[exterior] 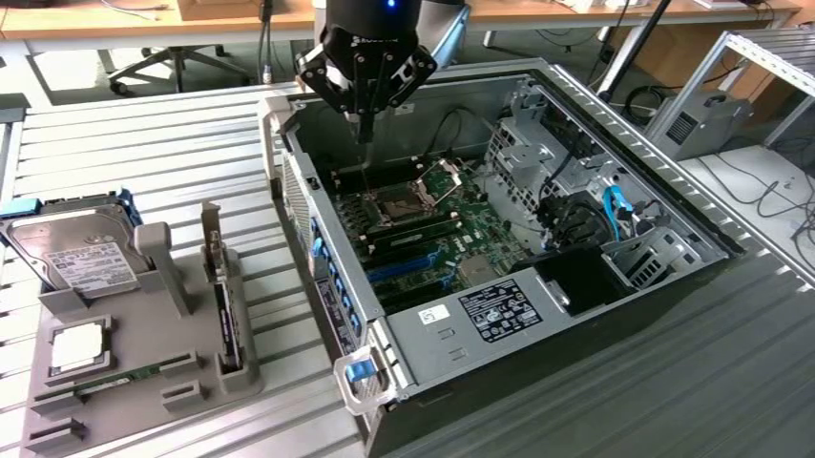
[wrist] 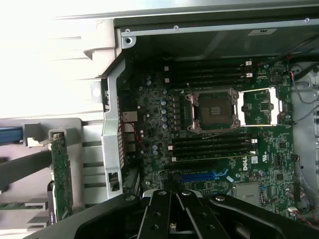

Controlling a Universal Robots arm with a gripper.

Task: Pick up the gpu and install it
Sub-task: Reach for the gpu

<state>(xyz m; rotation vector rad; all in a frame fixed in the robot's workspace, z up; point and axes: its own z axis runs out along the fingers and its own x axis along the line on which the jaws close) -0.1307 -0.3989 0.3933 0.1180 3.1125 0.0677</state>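
The gpu stands on edge in a slot of the grey holder at the exterior view's left, its silver bracket rising at the far end. In the wrist view the gpu shows its green circuit face, outside the case wall. My gripper hangs above the far end of the open computer case, shut with nothing between its fingers. In the wrist view the gripper looks down on the motherboard, over the blue slot. The gripper is well apart from the gpu.
On the holder also lie a silver hard drive, a processor chip and a narrow memory stick. The open CPU socket, cables and drive cages fill the case. Desks and chairs stand behind the table.
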